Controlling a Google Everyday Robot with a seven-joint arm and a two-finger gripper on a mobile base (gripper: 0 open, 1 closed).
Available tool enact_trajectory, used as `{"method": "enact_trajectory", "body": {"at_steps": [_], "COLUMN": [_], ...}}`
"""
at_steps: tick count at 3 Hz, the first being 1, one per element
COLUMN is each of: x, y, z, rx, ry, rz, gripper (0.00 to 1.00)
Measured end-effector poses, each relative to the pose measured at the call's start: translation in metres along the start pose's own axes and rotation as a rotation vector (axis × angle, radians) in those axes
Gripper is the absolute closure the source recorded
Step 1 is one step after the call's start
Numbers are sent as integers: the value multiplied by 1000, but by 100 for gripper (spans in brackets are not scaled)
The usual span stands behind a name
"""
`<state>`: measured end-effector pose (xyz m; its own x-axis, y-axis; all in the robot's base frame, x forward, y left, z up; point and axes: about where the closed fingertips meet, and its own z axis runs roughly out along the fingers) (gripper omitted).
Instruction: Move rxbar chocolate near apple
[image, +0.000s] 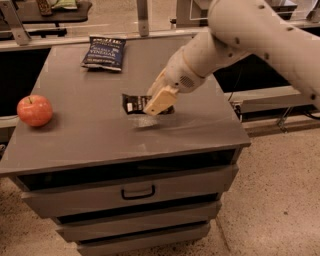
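The rxbar chocolate (131, 104), a small black wrapper with a white patch, is near the middle of the grey cabinet top (90, 135). My gripper (151, 106) is shut on its right end and holds it just above the surface, with a shadow below. Its cream fingers (159, 100) cover part of the wrapper. The red-orange apple (34, 110) sits near the left edge of the top, well to the left of the bar.
A dark blue chip bag (104, 52) lies at the back of the top. The cabinet has drawers below with a handle (138, 191). My arm (240, 35) reaches in from the upper right. Dark shelving stands behind.
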<state>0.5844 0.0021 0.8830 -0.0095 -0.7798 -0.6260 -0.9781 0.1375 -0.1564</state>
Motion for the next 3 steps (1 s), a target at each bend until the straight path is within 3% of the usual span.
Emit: {"method": "enact_trajectory", "body": {"at_steps": [2,3], "x": [-73,-96], "y": [-12,-14], "z": [87,111], "rx": [-57,-84], "ry": [-55,-71], "rz": [-79,-99], "gripper": [100,100]}}
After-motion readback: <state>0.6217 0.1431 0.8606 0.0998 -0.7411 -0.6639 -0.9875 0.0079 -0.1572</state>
